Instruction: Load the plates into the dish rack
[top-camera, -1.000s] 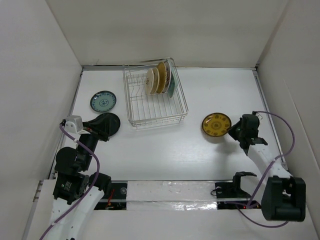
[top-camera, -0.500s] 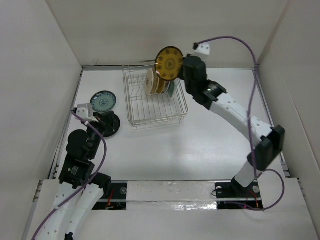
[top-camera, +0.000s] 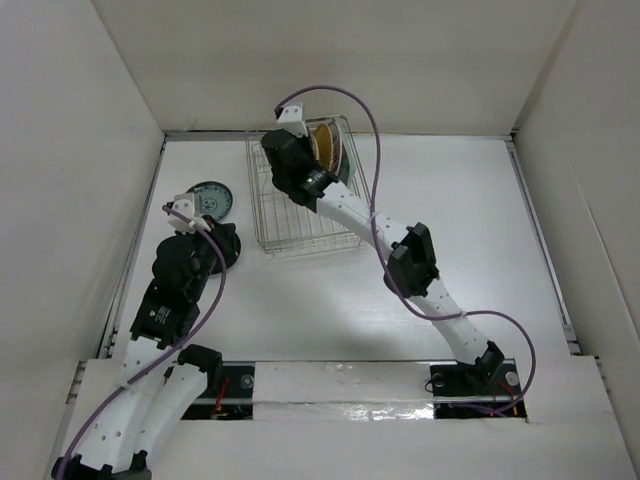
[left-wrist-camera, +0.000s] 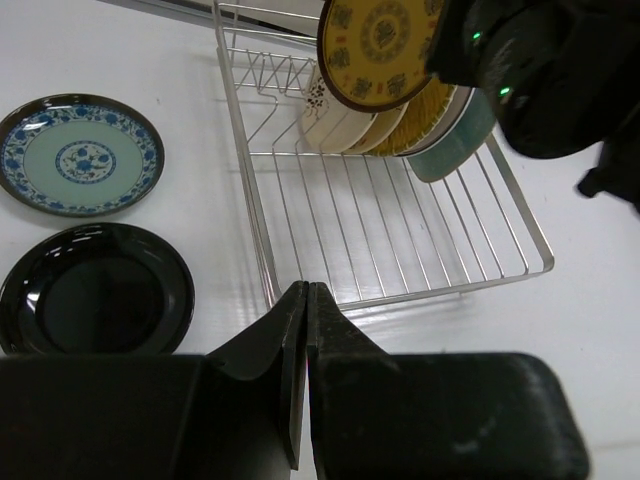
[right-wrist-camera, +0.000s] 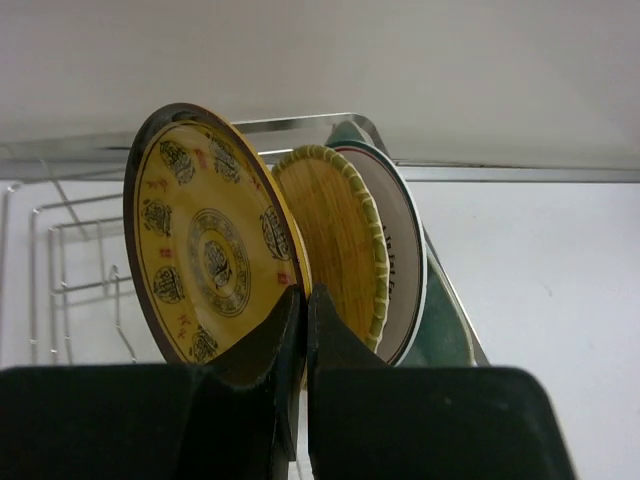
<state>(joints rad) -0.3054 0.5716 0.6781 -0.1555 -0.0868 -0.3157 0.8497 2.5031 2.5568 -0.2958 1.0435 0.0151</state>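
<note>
1. Since the earlier frames, the right arm has swung from the right side of the table (top-camera: 470, 200) across to the dish rack (top-camera: 300, 225), and it has brought the dark-and-gold plate (right-wrist-camera: 205, 250) with it. The left arm has leaned toward the black plate (left-wrist-camera: 95, 290), and its jaws have come together.
2. At this moment the right gripper (right-wrist-camera: 305, 300) is clenched on the lower rim of the dark-and-gold plate. It holds the plate upright over the rack, just beside the woven yellow plate (right-wrist-camera: 335, 240). I cannot tell whether the plate's edge already sits between the tines.
3. What is done: several plates stand on edge in a row at the back right part of the rack. Among them are the woven yellow plate and the pale green plate (left-wrist-camera: 465, 130).
4. What is left: the black plate and the blue-patterned plate (left-wrist-camera: 80, 155) lie flat on the table at the left of the rack, just beside each other.
5. The left gripper (left-wrist-camera: 305, 305) is closed with nothing between its fingers. It hangs near the black plate and does not grasp it.
6. My judgement is that the task is well past the middle. The held plate must be seated and let go, and then two plates remain.
</note>
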